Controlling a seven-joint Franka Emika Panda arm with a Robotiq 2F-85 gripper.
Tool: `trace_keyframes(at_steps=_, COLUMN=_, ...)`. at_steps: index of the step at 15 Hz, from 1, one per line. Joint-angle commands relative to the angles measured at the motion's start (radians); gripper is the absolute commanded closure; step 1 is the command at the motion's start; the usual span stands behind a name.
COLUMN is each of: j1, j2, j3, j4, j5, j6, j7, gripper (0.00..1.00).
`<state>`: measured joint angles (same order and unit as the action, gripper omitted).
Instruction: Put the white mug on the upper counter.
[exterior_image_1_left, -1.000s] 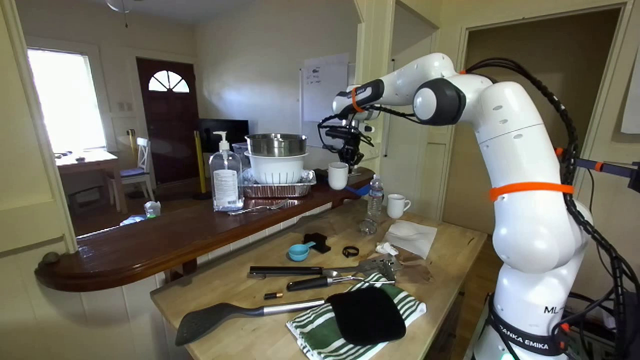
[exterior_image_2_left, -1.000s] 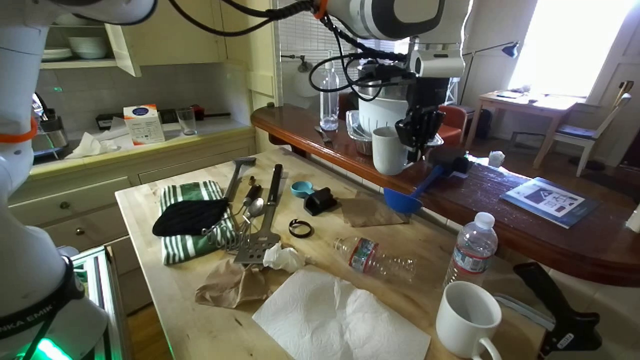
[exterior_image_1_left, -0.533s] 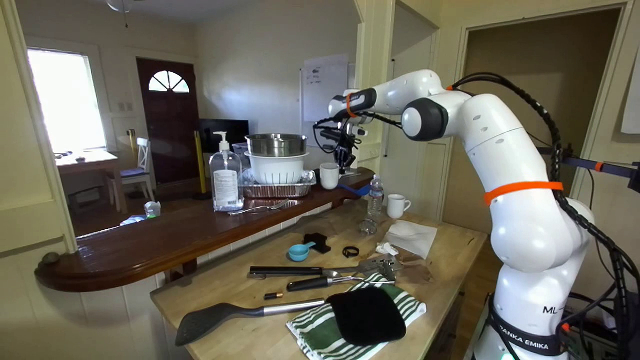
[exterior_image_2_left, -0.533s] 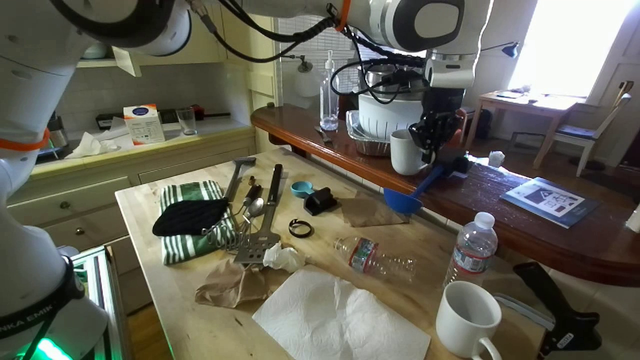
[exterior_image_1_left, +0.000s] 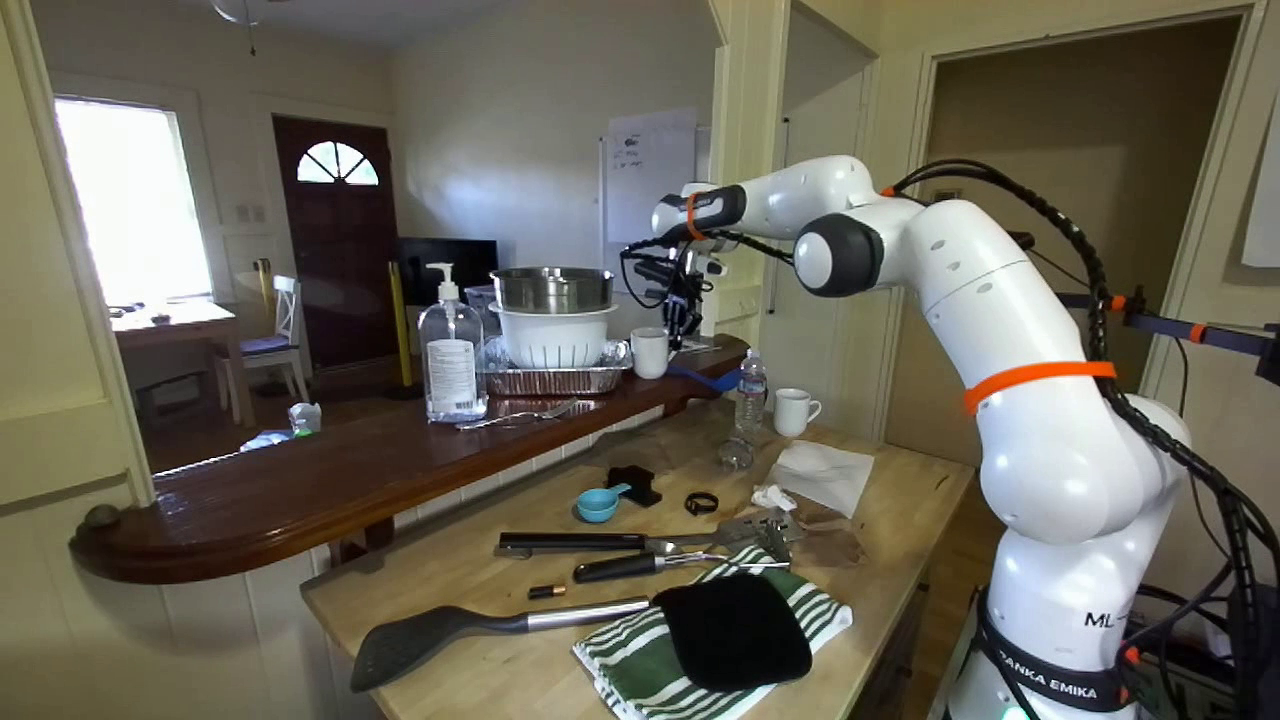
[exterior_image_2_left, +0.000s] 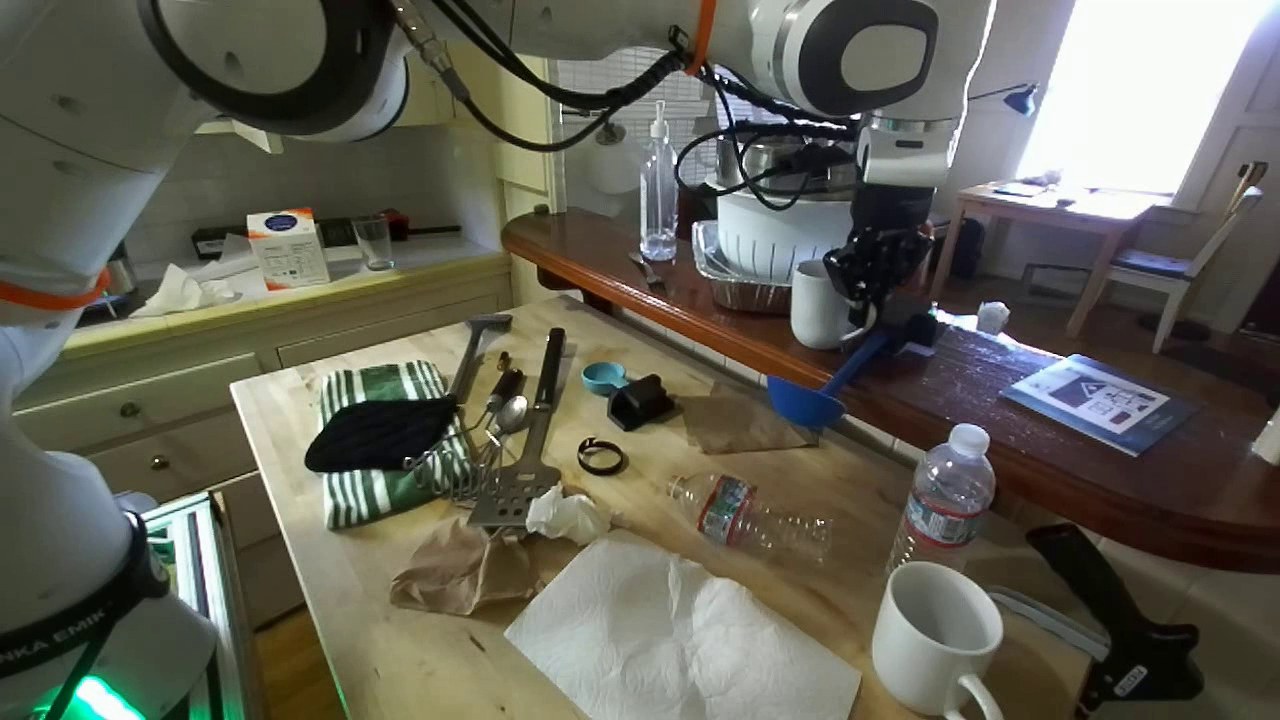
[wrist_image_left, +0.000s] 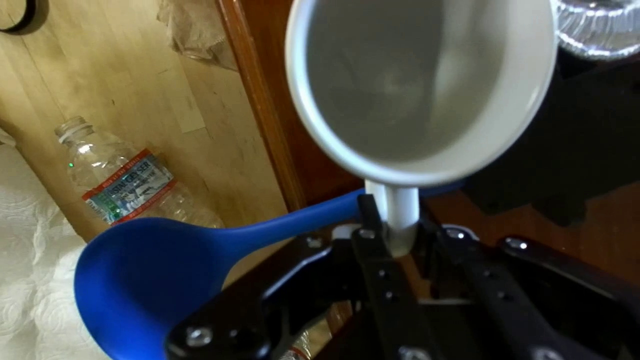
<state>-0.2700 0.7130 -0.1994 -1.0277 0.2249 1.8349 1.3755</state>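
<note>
The white mug (exterior_image_1_left: 650, 353) is upright at the upper counter (exterior_image_1_left: 330, 480), close beside the foil tray, in both exterior views (exterior_image_2_left: 818, 308). I cannot tell whether its base touches the wood (exterior_image_2_left: 960, 410). In the wrist view the mug (wrist_image_left: 380, 100) shows its empty inside, with the counter's edge (wrist_image_left: 262, 75) beneath and beside it. My gripper (wrist_image_left: 396, 220) has its two black fingers closed on the mug's handle, one on each side. In the exterior views the gripper (exterior_image_1_left: 676, 335) (exterior_image_2_left: 868, 318) points down beside the mug. The second white mug (exterior_image_2_left: 925, 645) stands on the lower worktop.
A blue ladle (exterior_image_2_left: 808, 402) lies across the counter's edge, under the gripper. A foil tray (exterior_image_1_left: 555, 381) with a white colander (exterior_image_1_left: 555, 340) and steel bowl stands beside the mug. A pump bottle (exterior_image_1_left: 452, 370), a booklet (exterior_image_2_left: 1100, 402) and a clear bottle (exterior_image_2_left: 942, 500) are around.
The arm has come down and carried the mug lower and farther over the upper counter, closer to the foil tray. The fingers have stayed at the mug's handle side.
</note>
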Motion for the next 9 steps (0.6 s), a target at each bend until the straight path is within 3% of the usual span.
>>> trace_keyframes(at_steps=1, j1=-0.013, j2=0.030, j3=0.013, j4=0.072, j5=0.017, j6=-0.068, j7=0.006, gripper=0.48)
trace_keyframes(at_steps=7, j1=0.014, j2=-0.027, j3=-0.007, j4=0.070, j5=-0.059, j6=-0.150, j7=-0.049, gripper=0.02)
trace_keyframes(at_steps=9, j1=0.037, j2=-0.074, j3=-0.030, j4=0.027, j5=-0.127, j6=-0.097, j7=-0.076, gripper=0.00)
